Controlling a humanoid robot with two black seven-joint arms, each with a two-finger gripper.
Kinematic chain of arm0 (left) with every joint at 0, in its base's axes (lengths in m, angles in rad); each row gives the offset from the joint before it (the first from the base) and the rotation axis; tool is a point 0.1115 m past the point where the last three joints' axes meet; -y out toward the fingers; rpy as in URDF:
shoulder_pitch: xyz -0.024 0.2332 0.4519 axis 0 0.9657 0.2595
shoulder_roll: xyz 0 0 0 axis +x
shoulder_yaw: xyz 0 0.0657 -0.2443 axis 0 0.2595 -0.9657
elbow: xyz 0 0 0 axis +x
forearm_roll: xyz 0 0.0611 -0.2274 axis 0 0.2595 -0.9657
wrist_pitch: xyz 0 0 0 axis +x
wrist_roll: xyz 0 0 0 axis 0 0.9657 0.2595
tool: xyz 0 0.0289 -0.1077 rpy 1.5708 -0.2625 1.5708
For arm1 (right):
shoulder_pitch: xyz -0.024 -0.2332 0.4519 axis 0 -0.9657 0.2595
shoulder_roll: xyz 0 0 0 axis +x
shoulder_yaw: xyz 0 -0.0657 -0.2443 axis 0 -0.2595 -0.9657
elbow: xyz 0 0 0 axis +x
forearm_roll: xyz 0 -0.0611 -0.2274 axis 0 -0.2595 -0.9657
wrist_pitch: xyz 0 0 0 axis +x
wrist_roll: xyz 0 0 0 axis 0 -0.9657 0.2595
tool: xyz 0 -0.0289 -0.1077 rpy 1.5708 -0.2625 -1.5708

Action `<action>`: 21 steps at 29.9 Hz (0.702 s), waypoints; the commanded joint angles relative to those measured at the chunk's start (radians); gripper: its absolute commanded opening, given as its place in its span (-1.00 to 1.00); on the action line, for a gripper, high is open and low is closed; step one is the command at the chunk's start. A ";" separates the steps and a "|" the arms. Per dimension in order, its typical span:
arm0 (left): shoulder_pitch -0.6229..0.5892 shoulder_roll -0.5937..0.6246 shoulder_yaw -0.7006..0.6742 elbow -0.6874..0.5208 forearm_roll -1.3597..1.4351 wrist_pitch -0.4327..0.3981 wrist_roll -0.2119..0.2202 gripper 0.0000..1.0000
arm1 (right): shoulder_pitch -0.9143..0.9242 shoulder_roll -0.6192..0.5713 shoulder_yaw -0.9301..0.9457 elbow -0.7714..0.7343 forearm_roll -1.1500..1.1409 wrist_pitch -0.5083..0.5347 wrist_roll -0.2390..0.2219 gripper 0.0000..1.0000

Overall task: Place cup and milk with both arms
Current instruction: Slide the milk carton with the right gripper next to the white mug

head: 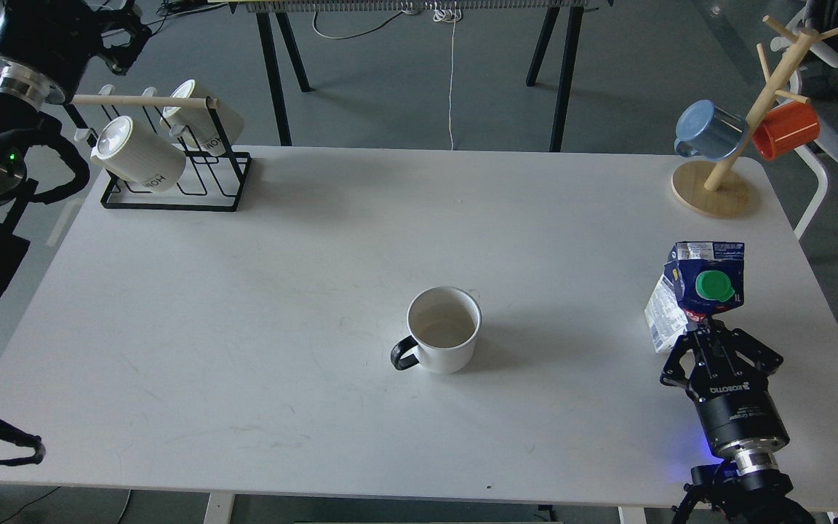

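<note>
A white cup [443,329] with a black handle stands upright on the white table [317,291], right of centre. A crumpled blue and white milk carton [703,284] with a green cap stands near the table's right edge. My right gripper [711,333] comes in from the lower right and is shut on the carton's lower part. My left gripper [117,33] is high at the top left, above the black rack and far from the cup. It is dark, and its fingers cannot be told apart.
A black wire rack [172,182] with two cream mugs stands at the table's back left. A wooden mug tree [717,185] with a blue and an orange mug stands at the back right.
</note>
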 commanded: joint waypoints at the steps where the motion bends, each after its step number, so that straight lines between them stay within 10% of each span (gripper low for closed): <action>1: -0.001 -0.002 0.002 0.000 0.000 0.000 0.000 0.99 | 0.001 0.031 -0.053 0.030 -0.019 0.000 -0.001 -0.81; 21: 0.002 0.003 0.003 0.000 0.005 0.000 0.000 0.99 | 0.039 0.216 -0.179 0.020 -0.059 0.000 -0.004 -0.80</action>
